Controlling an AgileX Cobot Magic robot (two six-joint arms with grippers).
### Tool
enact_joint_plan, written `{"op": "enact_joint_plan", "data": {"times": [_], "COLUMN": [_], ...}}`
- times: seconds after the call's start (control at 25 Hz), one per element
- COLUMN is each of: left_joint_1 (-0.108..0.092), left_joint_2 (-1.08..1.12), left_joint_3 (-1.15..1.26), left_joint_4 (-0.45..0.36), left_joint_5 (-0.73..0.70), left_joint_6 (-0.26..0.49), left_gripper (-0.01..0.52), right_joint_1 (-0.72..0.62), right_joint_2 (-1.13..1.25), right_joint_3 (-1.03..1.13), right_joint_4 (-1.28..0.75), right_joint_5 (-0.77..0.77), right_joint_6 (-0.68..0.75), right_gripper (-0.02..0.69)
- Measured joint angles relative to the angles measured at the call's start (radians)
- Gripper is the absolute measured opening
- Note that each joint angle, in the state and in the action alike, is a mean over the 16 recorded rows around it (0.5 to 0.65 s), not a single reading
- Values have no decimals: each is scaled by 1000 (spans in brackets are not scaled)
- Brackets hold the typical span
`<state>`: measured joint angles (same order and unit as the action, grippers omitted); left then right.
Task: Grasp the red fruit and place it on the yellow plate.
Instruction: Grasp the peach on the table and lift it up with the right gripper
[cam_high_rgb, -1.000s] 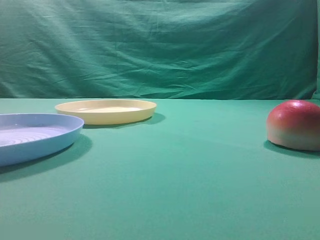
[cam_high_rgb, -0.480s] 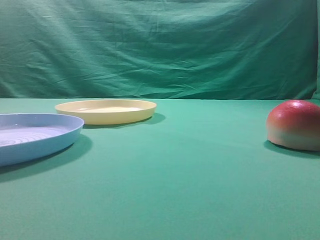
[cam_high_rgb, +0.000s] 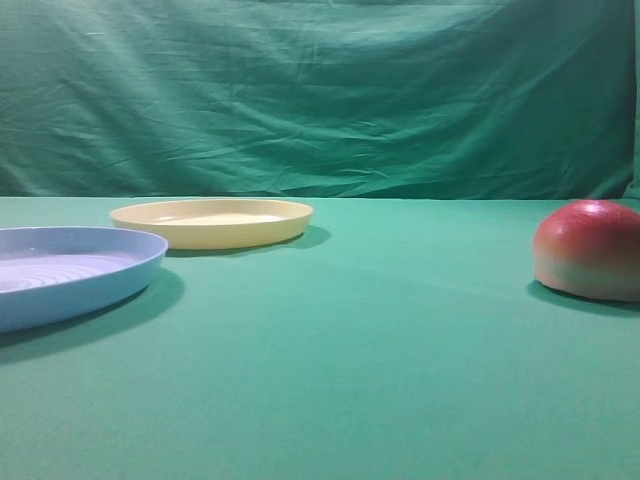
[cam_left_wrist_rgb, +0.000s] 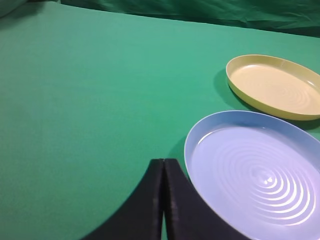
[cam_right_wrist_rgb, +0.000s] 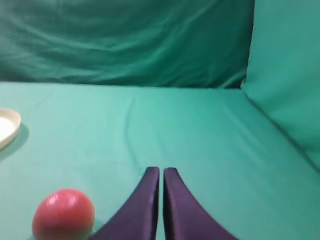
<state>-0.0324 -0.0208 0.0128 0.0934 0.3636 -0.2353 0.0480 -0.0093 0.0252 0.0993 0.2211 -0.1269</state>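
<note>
The tabletop (cam_high_rgb: 380, 350) under me is covered in smooth green cloth. Three things lie straight on it. The blue plate (cam_left_wrist_rgb: 255, 172), ringed with ridges, sits just right of my left fingers (cam_left_wrist_rgb: 163, 165). The yellow plate (cam_left_wrist_rgb: 275, 85) rests beyond it, close to its far rim but apart. The red fruit (cam_right_wrist_rgb: 63, 214) sits flat side down, near my right fingers (cam_right_wrist_rgb: 161, 172), to their left.
</note>
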Motion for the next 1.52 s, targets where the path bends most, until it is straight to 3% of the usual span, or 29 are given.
{"op": "enact_joint_plan", "data": {"times": [0.24, 0.44, 1.08, 1.52], "left_joint_1": [0, 0, 0, 0], "left_joint_2": [0, 0, 0, 0], "left_joint_3": [0, 0, 0, 0], "left_joint_4": [0, 0, 0, 0], "left_joint_5": [0, 0, 0, 0], "left_joint_6": [0, 0, 0, 0], "left_gripper": [0, 0, 0, 0], "right_joint_1": [0, 0, 0, 14], "right_joint_2": [13, 82, 620, 876], "right_joint_3": [-42, -139, -555, -680], "right_joint_4": [29, 35, 48, 107], "right_joint_5": [-100, -84, 508, 614], "right_joint_6": [13, 13, -103, -141], "right_gripper": [0, 0, 0, 0]}}
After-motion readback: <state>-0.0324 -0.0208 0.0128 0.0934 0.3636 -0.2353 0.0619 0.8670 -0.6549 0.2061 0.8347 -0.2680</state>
